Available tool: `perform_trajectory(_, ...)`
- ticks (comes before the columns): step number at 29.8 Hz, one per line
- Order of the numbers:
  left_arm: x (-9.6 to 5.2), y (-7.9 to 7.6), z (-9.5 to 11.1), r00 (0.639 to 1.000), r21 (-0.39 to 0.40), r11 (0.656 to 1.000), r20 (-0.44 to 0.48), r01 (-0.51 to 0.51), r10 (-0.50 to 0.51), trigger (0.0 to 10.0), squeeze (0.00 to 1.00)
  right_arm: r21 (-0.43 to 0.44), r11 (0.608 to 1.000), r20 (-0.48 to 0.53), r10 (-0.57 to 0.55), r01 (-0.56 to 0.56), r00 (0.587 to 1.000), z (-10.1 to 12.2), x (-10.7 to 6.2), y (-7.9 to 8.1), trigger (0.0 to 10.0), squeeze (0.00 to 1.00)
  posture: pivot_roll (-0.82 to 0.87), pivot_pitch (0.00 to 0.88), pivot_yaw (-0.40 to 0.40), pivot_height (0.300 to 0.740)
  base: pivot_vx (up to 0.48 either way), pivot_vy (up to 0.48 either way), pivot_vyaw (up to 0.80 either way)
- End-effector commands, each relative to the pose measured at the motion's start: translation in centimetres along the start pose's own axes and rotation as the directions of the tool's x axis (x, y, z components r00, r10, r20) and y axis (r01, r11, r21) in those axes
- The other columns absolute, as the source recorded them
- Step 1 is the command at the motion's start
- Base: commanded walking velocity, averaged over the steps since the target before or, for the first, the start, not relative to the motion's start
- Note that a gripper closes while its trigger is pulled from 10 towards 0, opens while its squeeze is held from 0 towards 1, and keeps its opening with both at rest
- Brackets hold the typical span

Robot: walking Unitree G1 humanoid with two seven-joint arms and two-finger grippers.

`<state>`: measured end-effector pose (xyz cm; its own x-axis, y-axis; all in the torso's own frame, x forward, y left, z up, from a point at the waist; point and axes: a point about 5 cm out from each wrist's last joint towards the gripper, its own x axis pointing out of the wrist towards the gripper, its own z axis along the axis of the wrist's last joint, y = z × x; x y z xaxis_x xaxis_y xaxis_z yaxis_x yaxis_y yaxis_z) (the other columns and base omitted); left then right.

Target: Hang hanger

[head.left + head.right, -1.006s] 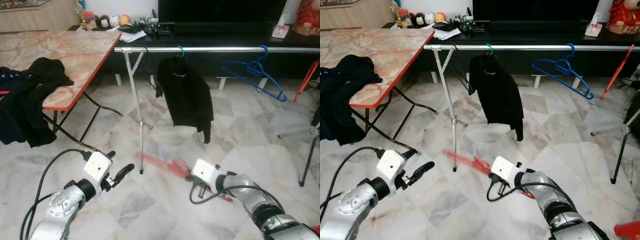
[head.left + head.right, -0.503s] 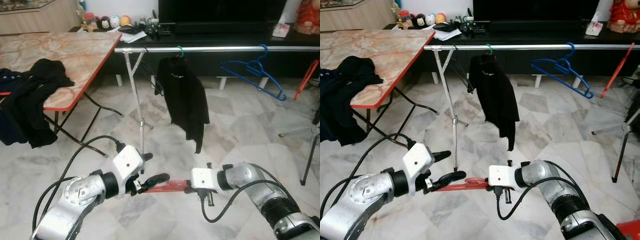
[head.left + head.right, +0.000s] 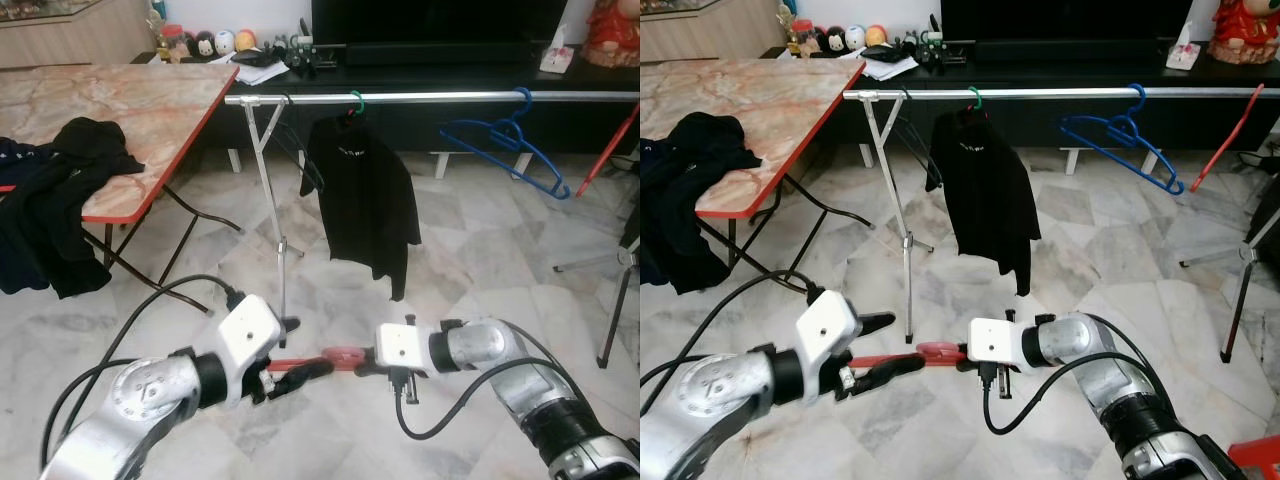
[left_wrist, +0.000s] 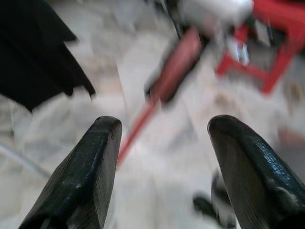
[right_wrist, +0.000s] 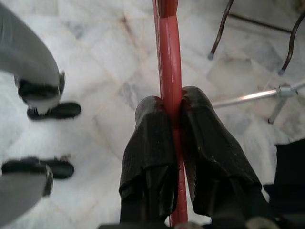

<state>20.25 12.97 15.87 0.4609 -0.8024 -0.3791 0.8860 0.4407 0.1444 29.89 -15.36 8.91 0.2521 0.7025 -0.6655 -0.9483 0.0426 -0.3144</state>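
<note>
Two black fingers (image 5: pixel 150 143) of the right gripper (image 5: pixel 174 124) are pinched hard on the thin red plastic hanger (image 5: pixel 167 81), which runs straight out between them above the pale marble floor (image 5: pixel 100 71). In the head views this hanger (image 3: pixel 930 353) lies roughly level, low in front of the robot, bridging the space between the two wrists. The left gripper (image 4: pixel 162 157) faces it with its fingers (image 4: pixel 88 171) spread wide; the blurred red bar passes between their tips, and whether either finger touches it cannot be told.

Beyond the arms, a silver metal clothes rail (image 3: pixel 440 98) crosses the room. A black garment (image 3: pixel 365 205) hangs from it on a green-hooked hanger, near the rail's left end. A blue plastic hanger (image 3: pixel 510 140) hangs tilted towards the right end. Dark clothes (image 3: pixel 60 200) are draped over the near edge of the red-trimmed marble-patterned folding table (image 3: pixel 140 100) at left.
</note>
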Motion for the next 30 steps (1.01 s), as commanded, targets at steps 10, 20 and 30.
perform_trajectory(10, 0.4, -1.6, 1.1, 0.990, 0.048, 0.990, -0.032, 0.136, -0.134, 10.0, 0.00, -0.035, 0.999, 0.099, 0.030, -0.027, 0.995, 2.8, -0.6, -0.3, 10.0, 0.00, -0.01, 0.027, 0.044, 0.740, 0.000, 0.000, 0.00)
perform_trajectory(20, 1.9, -3.0, 2.5, 0.975, 0.065, 0.974, 0.031, 0.217, -0.219, 10.0, 0.00, -0.061, 0.995, 0.109, 0.080, -0.073, 0.991, 3.5, -1.0, 0.4, 10.0, 0.00, -0.01, 0.035, 0.050, 0.740, 0.000, 0.000, 0.00)
perform_trajectory(30, 2.7, -3.6, 2.9, 0.964, 0.072, 0.963, 0.038, 0.259, -0.263, 10.0, 0.00, -0.066, 0.994, 0.123, 0.091, -0.083, 0.988, 4.4, -1.4, 0.5, 10.0, 0.00, -0.01, 0.036, 0.052, 0.740, 0.000, 0.000, 0.00)
